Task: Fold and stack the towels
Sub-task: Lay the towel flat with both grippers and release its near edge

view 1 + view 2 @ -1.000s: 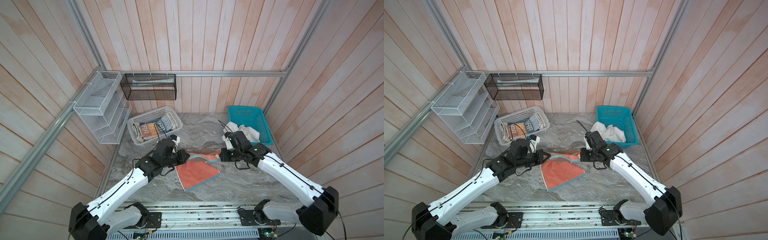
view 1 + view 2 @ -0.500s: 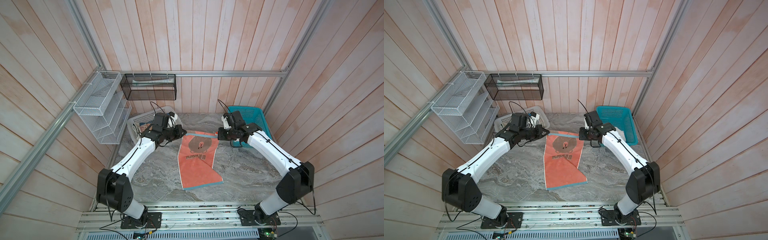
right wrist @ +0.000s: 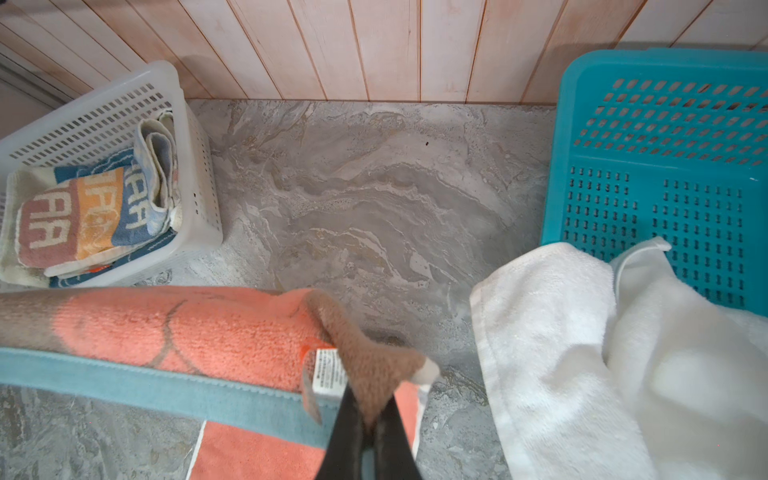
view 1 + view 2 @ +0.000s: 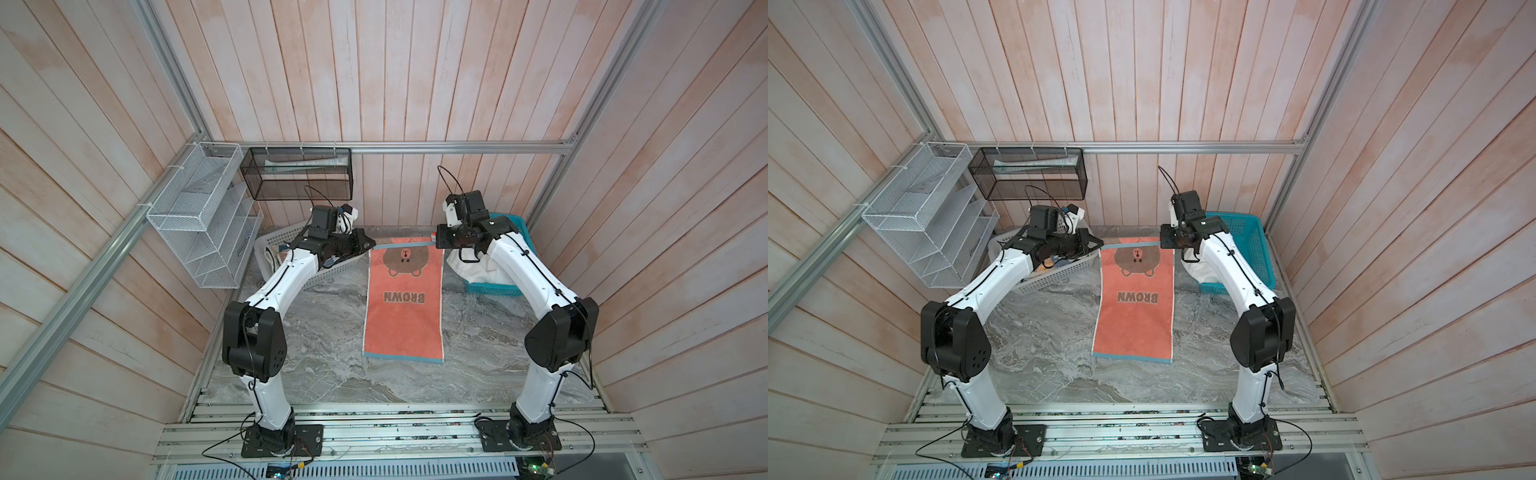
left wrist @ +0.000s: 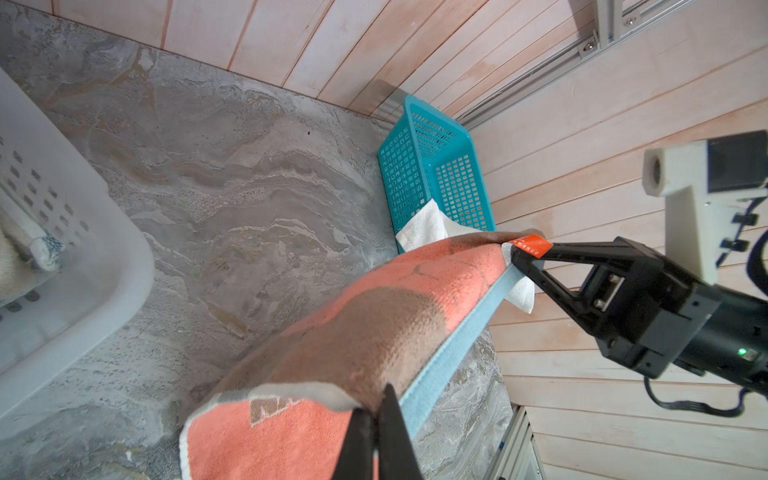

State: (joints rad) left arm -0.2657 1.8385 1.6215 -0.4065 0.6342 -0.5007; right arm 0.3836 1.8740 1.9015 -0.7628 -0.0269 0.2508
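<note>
**Position.** Salmon towel (bear face + "BROWN" lettering, blue hem bands) lies lengthwise down the mid counter. Near end is flat on the counter. Far end is raised, held at its two far corners.

**Grip.** Left fingers are closed tight on the left far corner, cloth pinched at the blue hem. Right fingers are closed likewise on the right far corner, by the care label. In the left wrist view the far hem runs almost straight btwn the two grips, so it is prob. under some tension.

**Handling (est.).** Terry cloth: light and fully limp, no stiffness of its own. Any part not held or laid down will droop. Not fragile, not slippery, but a thin corner pinch could creep out if the arms pull apart too hard. Best hold = both corners on the hem band at once, as now, which keeps the edge square for a fold.

**Other towels.** Lettered towel sits folded in the white basket. White towel spills over the edge of the teal basket.

**Vs. 1 s ago.** Then the towel was a bunched, skewed patch at mid counter, w/ both arms drawn in low over it. Half a sec ago it was mostly drawn out. Now the arms reach to the back of the counter and the towel is at full length and straight.
</note>
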